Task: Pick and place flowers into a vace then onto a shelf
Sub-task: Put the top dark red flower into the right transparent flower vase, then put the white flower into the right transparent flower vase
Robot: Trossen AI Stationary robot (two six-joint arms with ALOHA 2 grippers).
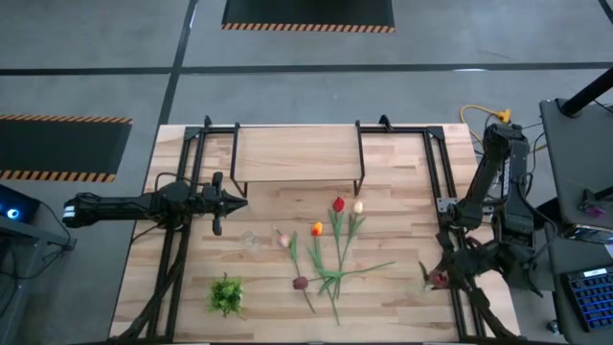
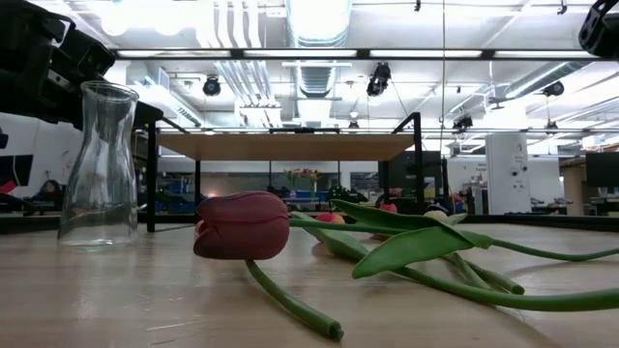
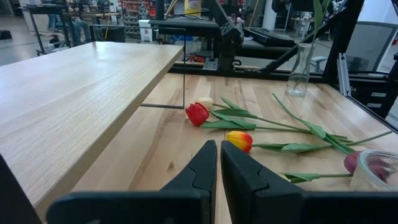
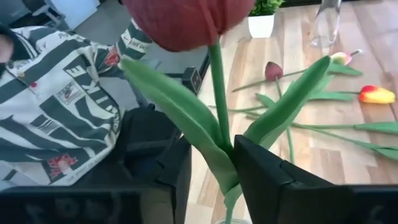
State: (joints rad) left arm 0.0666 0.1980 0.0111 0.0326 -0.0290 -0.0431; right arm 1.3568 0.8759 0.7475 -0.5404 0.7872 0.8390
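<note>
My right gripper (image 1: 439, 279) is at the table's right edge, opening around a red tulip (image 4: 186, 18). A clear vase (image 3: 300, 71) stands under it there, and the stem seems to run down into that vase. My left gripper (image 1: 220, 201) hovers shut by the shelf's left legs. The shelf (image 1: 297, 156) stands at the far side. A second clear vase (image 1: 251, 240) stands just near of the left gripper. Red (image 1: 338, 204), cream (image 1: 358, 206), orange (image 1: 317, 228), pink (image 1: 283, 240) and maroon (image 1: 300, 283) tulips lie flat at the table's middle. My right gripper is letting go of the red tulip's stem (image 4: 219, 118) between its two fingers (image 4: 264, 171), where the leaves (image 4: 186, 124) branch off; a leaf is between them with it. The tulip is lifted off the table, head up above the fingers. The stem's lower end is hidden below the fingers.
A short leafy green tuft (image 1: 226, 294) in a white pot stands near the table's near-left corner. Black frame rails (image 1: 450, 206) run along both sides of the table. A striped black-and-white cloth (image 4: 56, 87) shows beyond the table's edge by the right arm.
</note>
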